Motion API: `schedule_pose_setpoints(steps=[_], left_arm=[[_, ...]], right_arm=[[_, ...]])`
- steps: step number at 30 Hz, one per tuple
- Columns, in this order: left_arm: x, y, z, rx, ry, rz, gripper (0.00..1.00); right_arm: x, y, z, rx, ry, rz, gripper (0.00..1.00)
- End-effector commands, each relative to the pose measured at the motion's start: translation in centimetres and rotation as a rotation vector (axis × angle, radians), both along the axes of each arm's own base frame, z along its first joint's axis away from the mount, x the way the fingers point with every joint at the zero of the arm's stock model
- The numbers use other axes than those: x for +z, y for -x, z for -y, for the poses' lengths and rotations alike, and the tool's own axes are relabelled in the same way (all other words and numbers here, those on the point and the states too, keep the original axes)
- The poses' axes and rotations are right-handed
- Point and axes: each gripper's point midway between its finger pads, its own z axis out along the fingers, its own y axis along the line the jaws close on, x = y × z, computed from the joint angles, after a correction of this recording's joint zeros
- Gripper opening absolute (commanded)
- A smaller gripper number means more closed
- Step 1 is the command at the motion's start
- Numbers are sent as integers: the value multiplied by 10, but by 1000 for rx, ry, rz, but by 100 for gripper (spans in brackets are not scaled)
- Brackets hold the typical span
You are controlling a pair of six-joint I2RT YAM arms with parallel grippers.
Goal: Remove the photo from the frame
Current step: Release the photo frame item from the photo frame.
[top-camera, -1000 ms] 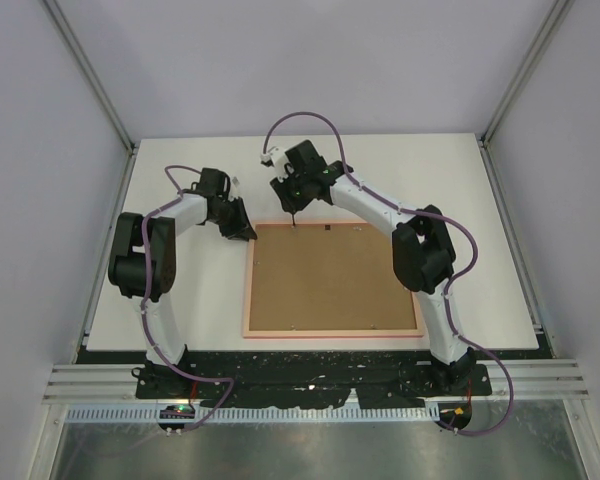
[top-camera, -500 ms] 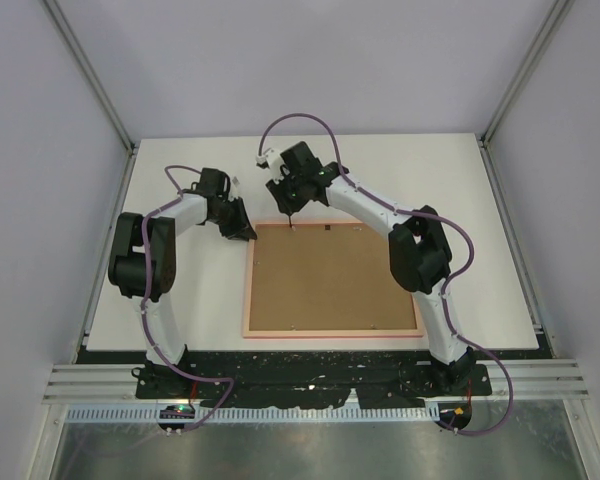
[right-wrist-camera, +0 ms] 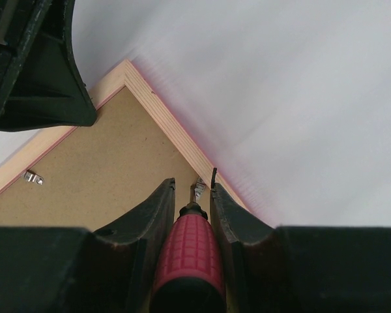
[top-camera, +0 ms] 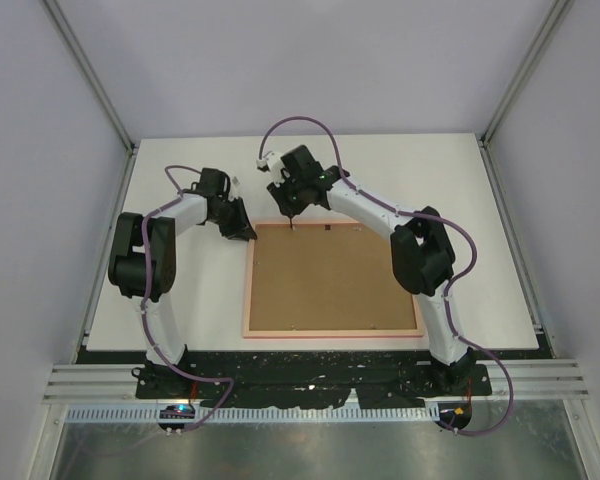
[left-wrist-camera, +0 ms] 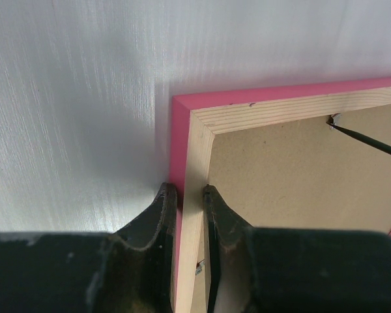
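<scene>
The pink frame [top-camera: 330, 333] lies face down on the white table, its brown back board [top-camera: 330, 280] up. The photo is hidden under the board. My left gripper [top-camera: 248, 235] is shut on the frame's rail near the far left corner; the left wrist view shows one finger on each side of the pink and wood edge [left-wrist-camera: 189, 190]. My right gripper [top-camera: 291, 212] is shut on a red-handled screwdriver [right-wrist-camera: 189, 251]. Its tip points down at a small metal clip [right-wrist-camera: 199, 190] on the frame's far rail. The screwdriver shaft also shows in the left wrist view [left-wrist-camera: 371, 142].
Another metal clip [right-wrist-camera: 31, 177] sits on the left rail by the corner. A small dark hanger [top-camera: 327, 228] sits on the board near the far edge. Bare white table [top-camera: 180, 290] lies around the frame, with enclosure walls on three sides.
My right wrist is still above the frame's far rail, the screwdriver tip staying at the clip. The left gripper and the frame have not moved.
</scene>
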Motion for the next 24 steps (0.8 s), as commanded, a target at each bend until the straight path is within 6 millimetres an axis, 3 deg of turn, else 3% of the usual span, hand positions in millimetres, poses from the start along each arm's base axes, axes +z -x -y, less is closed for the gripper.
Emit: schedule_pose_setpoints(steps=[1,7,15,19,24], left_arm=[[-13,10,-1,-2,-7,-62,0],[-13,10,0,-2,-6,-63,0],[-13,10,-1,0,-7,-63,0],[-13,10,-1,0,-6,-63,0],[-13,10,-1,0,-5,-63,0]], right_arm=[[58,0,-3,21,-78,91,8],[76,10,-8,51,-135,71,8],[50,-9,11,-18,-22,113,8],[36,-13,10,-20,-6,96,8],[32,-14,6,-15,-8,89,8]])
